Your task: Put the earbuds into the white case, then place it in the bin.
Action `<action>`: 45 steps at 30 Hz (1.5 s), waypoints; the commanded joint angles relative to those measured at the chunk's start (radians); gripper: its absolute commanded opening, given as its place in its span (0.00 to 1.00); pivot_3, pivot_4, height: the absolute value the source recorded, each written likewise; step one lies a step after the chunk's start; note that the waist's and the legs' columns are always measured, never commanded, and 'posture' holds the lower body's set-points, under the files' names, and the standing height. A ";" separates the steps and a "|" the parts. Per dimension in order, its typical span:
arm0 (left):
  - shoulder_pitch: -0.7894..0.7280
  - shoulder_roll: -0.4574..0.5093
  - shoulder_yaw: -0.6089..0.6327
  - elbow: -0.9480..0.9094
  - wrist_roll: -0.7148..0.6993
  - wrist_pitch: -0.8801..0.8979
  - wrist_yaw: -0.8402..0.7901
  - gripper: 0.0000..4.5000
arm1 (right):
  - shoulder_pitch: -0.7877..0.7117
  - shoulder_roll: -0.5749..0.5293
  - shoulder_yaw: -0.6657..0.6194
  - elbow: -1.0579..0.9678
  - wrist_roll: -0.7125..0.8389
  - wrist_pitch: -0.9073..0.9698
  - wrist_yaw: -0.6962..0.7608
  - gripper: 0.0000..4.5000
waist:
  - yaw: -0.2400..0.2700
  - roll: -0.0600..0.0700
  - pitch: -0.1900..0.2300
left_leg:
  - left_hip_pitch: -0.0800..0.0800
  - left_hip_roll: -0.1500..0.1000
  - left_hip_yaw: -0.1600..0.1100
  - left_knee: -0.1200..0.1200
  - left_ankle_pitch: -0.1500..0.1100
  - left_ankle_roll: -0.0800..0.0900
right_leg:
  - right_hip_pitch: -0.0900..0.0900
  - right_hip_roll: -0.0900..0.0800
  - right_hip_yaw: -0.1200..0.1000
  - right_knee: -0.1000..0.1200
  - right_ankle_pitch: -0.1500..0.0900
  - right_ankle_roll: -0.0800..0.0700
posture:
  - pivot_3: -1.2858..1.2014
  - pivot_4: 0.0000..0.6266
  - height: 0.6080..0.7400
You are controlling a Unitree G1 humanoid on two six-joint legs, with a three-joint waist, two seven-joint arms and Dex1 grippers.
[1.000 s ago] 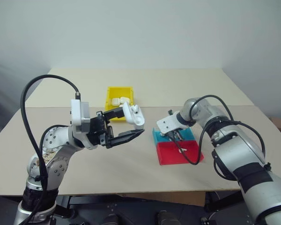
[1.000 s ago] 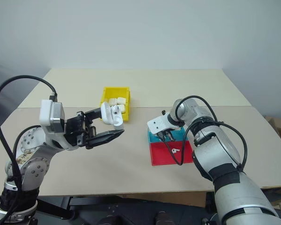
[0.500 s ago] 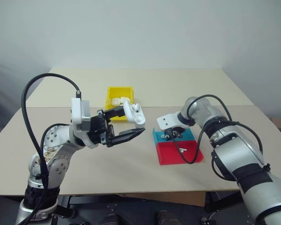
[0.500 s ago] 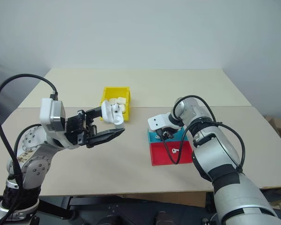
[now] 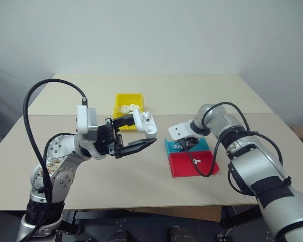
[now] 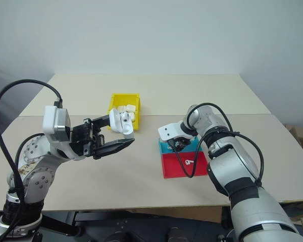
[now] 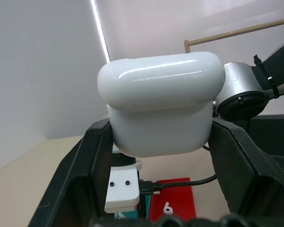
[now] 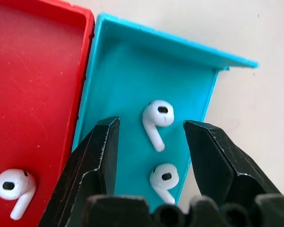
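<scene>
The right hand [image 8: 151, 142] has opened its fingers in the last second; they were nearly closed and now stand apart over the teal tray [image 8: 118, 85], straddling one of the two earbuds [image 8: 156, 116] lying there. Nothing is between them yet, so this looks like the set-up for a pick, with the closing still to come. The arm itself has barely shifted over the tray.

A third earbud [image 8: 14, 187] lies in the red tray [image 8: 33, 71], just beside the teal tray on the near side.

The left hand [image 5: 136, 133] is unchanged: it stays clenched on the white case [image 7: 158, 101], held in the air well to the left of the teal tray, lid flipped up in the head views, waiting to receive an earbud. The yellow bin [image 5: 127, 101] sits on the tabletop [image 5: 141, 176] beyond the case and already holds several white cases.

No brand, label or writing can be read on any of these things.
</scene>
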 commanded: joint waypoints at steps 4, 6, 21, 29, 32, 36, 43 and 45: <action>-0.002 0.013 0.018 -0.029 -0.004 -0.015 0.002 0.61 | -0.016 0.004 -0.012 -0.006 0.011 -0.046 -0.026 0.58 | 0.001 0.000 0.000 | 0.000 0.000 0.000 0.000 0.000 0.000 | 0.000 0.000 0.000 0.000 0.000 0.000 | 0.52 0.24 1.00; 0.000 0.015 0.019 -0.030 -0.005 -0.014 0.002 0.61 | -0.017 0.005 -0.010 -0.002 0.008 -0.048 -0.032 0.58 | 0.001 0.000 0.000 | 0.000 0.000 0.000 0.000 0.000 0.000 | 0.000 0.000 0.000 0.000 0.000 0.000 | 0.52 0.24 1.00; 0.004 0.020 0.019 -0.044 -0.014 -0.006 0.013 0.61 | -0.019 0.008 -0.003 0.010 -0.001 -0.037 -0.048 0.23 | 0.000 0.000 0.000 | 0.000 0.000 0.000 0.000 0.000 0.000 | 0.000 0.000 0.000 0.000 0.000 0.000 | 0.52 0.24 1.00; -0.030 0.006 0.007 -0.004 -0.029 -0.005 -0.015 0.61 | -0.050 -0.033 -0.171 -0.060 0.173 0.212 0.061 0.23 | 0.002 0.000 0.000 | 0.000 0.000 0.000 0.000 0.000 0.000 | 0.000 0.000 0.000 0.000 0.000 0.000 | 0.52 0.24 1.00; -0.054 -0.007 -0.003 0.025 -0.031 -0.008 -0.038 0.61 | 0.018 -0.101 -0.247 -0.252 0.267 0.394 0.140 0.23 | 0.006 0.000 0.000 | -0.001 0.000 0.000 0.000 0.000 0.000 | 0.000 0.000 0.000 0.000 0.000 0.000 | 0.52 0.24 1.00; -0.076 -0.016 -0.002 0.056 -0.036 -0.006 -0.062 0.61 | 0.180 -0.196 -0.358 -0.679 0.421 0.759 0.184 0.23 | 0.019 0.000 0.000 | -0.002 0.000 0.000 0.000 0.000 0.000 | 0.000 0.000 -0.001 -0.001 0.000 0.000 | 0.52 0.24 1.00; -0.106 -0.032 -0.028 0.130 -0.021 -0.019 -0.125 0.61 | 0.390 -0.228 -0.779 -1.313 0.823 1.533 -0.021 0.23 | 0.029 0.001 0.001 | -0.002 0.000 -0.001 0.000 0.000 0.000 | -0.001 0.000 -0.001 0.000 -0.001 0.000 | 0.52 0.24 1.00; -0.112 -0.039 -0.038 0.147 -0.010 -0.027 -0.137 0.61 | 0.399 -0.177 -0.916 -1.432 0.919 1.705 -0.110 0.23 | 0.029 0.001 0.001 | -0.001 0.000 -0.001 0.000 0.000 0.000 | -0.001 0.000 -0.001 0.001 -0.002 0.002 | 0.52 0.24 1.00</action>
